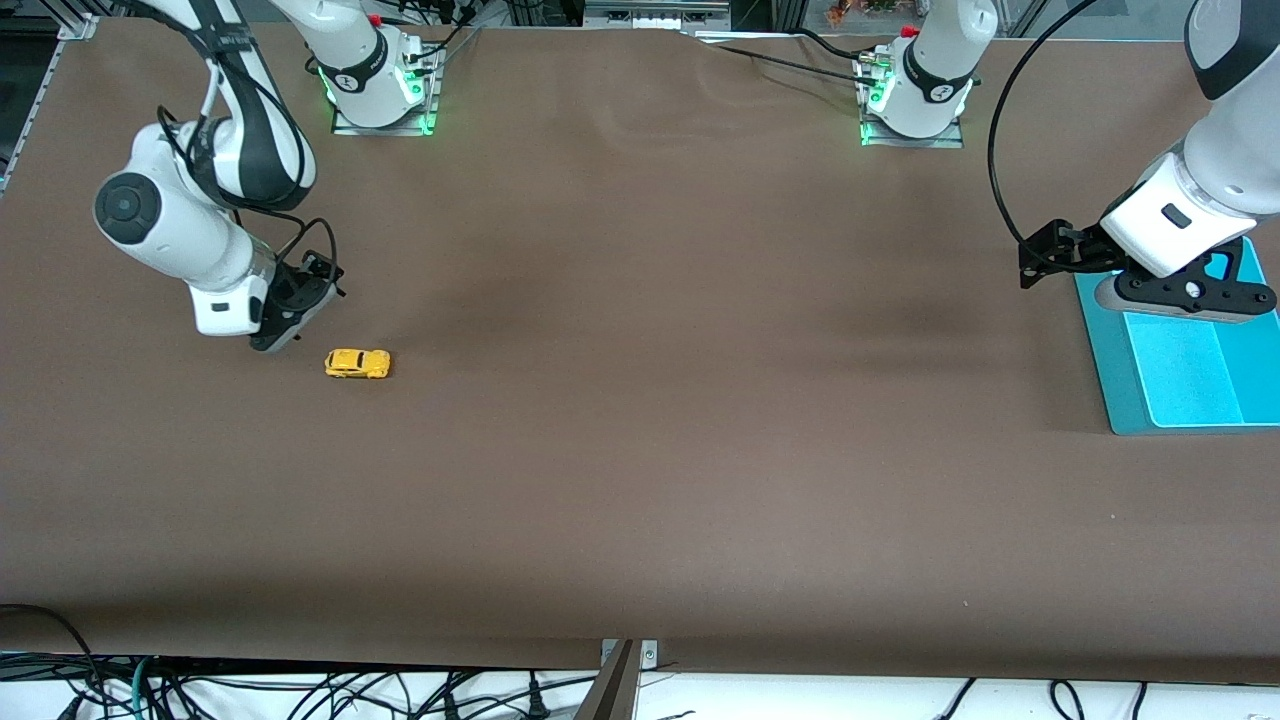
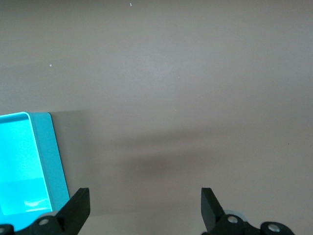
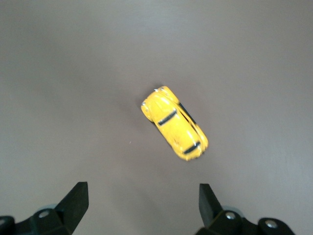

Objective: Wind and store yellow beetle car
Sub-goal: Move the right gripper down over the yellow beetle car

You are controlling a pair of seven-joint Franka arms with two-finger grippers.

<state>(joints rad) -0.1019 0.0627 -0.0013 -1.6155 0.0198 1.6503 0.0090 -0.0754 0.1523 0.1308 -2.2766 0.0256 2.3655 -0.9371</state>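
Note:
The yellow beetle car stands on its wheels on the brown table toward the right arm's end. In the right wrist view it lies a little ahead of the fingertips, angled across the view. My right gripper is open and empty, well above the table near the car, not touching it; it also shows in the right wrist view. My left gripper is open and empty, hanging high over the table beside a teal bin; the left wrist view shows bare table between its fingers.
The teal bin, open-topped with a bright cyan floor, sits at the left arm's end of the table; its corner shows in the left wrist view. Both arm bases stand along the table's back edge. A black cable loops from the left arm.

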